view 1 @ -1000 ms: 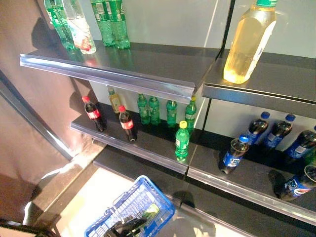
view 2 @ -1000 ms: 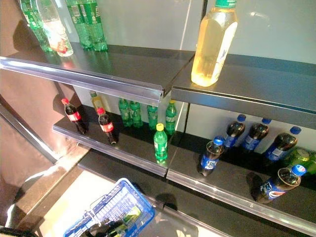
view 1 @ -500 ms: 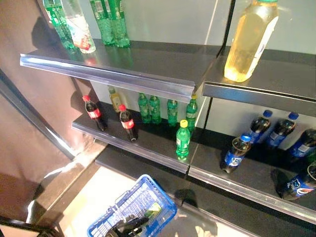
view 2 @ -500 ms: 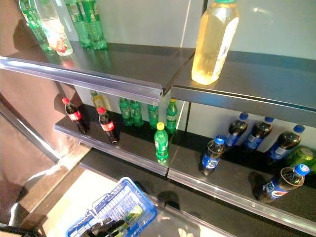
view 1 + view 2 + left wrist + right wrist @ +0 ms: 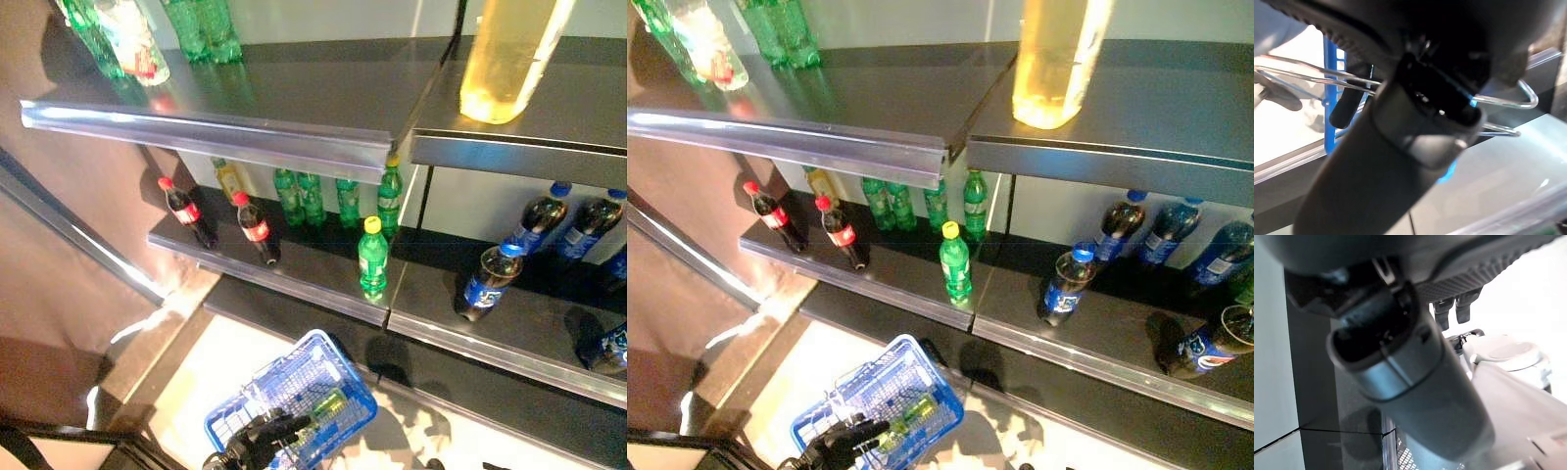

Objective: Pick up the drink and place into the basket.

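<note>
Green drink (image 5: pixel 372 258) stands on the dark lower shelf (image 5: pixel 323 279), above the blue basket (image 5: pixel 294 397); left hand (image 5: pixel 257 438) curls round its wire handle.

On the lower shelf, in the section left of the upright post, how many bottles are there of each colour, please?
dark bottles with red caps: 2
green bottles: 5
yellow bottle: 1
Total: 8
</note>
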Controlling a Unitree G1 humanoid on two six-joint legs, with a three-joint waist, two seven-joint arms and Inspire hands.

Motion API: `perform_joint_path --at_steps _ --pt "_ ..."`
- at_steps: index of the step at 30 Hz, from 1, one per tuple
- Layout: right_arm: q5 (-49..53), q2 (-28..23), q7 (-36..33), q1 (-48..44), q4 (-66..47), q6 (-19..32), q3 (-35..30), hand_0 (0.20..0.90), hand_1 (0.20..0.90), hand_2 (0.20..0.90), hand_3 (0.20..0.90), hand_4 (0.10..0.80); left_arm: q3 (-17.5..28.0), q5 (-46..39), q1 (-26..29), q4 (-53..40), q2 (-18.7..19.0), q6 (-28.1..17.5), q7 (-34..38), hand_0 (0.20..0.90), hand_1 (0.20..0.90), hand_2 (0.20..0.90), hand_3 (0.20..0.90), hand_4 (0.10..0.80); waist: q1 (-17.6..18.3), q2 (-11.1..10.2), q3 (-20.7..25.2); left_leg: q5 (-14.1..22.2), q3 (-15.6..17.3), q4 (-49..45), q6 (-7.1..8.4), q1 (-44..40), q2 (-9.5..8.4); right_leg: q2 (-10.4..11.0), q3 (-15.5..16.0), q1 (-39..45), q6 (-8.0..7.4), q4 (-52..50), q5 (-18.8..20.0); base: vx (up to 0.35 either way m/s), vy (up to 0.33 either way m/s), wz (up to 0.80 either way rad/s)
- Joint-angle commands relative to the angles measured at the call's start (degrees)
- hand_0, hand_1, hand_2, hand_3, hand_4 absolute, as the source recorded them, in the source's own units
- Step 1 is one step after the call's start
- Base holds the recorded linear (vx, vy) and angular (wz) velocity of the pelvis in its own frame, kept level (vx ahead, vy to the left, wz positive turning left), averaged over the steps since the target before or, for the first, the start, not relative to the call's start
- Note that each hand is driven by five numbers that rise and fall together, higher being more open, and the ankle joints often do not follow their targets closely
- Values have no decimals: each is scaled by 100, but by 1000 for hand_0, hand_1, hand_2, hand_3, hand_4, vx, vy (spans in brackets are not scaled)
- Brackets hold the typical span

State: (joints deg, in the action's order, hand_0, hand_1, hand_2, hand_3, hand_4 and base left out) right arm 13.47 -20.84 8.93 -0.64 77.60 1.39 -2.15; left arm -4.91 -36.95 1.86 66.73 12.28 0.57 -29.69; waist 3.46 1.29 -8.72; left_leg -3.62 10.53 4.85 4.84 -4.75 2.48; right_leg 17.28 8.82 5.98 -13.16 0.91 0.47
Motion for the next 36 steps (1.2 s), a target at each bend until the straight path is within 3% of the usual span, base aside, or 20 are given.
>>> perform_joint_path --at_steps 1,5,9,11,15,24,36 --pt "-138 -6 106 43 80 241 -36 900 900 900 900 800 271 32 20 33 614 -448 -533 300 300 300 200 100 -192 -113 -51 1033 -11 -100 -362 -598 -477 -214 430 -1331 94 -11 1044 -111 192 -56" --pt "-198 4 129 77 114 332 -89 900 900 900 900 800 368 106 -24 53 663 -470 -573 300 300 300 200 100 -295 -116 -90 992 184 -86 -386 -580 -440 -111 624 -1437 93 -185 1010 -109 79 -84" --pt "-95 50 140 -59 144 225 -105 900 900 900 900 800 212 76 108 153 780 -441 -480 300 300 300 200 100 -368 -128 25 872 343 -203 -659 -247 -302 -187 194 -1109 290 -1157 576 -226 -27 -26" --pt "-59 77 124 -124 156 193 -39 900 900 900 900 800 205 59 181 154 785 -406 -420 300 300 300 200 100 -386 -165 88 843 294 -196 -711 -144 -307 -335 11 -881 324 -1022 446 -115 -116 -6" --pt "113 223 53 -289 36 52 177 900 900 900 900 800 204 194 310 145 800 -345 -290 300 300 300 200 100 -593 -330 203 908 230 -295 -736 -35 -368 -215 253 -639 274 -832 634 -79 -202 -16" --pt "184 271 -39 -315 -47 -102 207 900 900 900 900 800 137 186 154 -189 817 -175 -280 300 300 300 200 100 -588 -240 307 963 367 -341 -715 -254 -271 -224 357 -530 276 -978 452 2 -73 -4" --pt "155 291 -55 -177 54 -19 171 900 900 900 900 800 259 227 85 -10 834 -258 -360 300 300 300 200 100 -506 -182 293 1002 307 -357 -736 -321 -312 -241 348 -665 262 -1131 389 13 7 4"
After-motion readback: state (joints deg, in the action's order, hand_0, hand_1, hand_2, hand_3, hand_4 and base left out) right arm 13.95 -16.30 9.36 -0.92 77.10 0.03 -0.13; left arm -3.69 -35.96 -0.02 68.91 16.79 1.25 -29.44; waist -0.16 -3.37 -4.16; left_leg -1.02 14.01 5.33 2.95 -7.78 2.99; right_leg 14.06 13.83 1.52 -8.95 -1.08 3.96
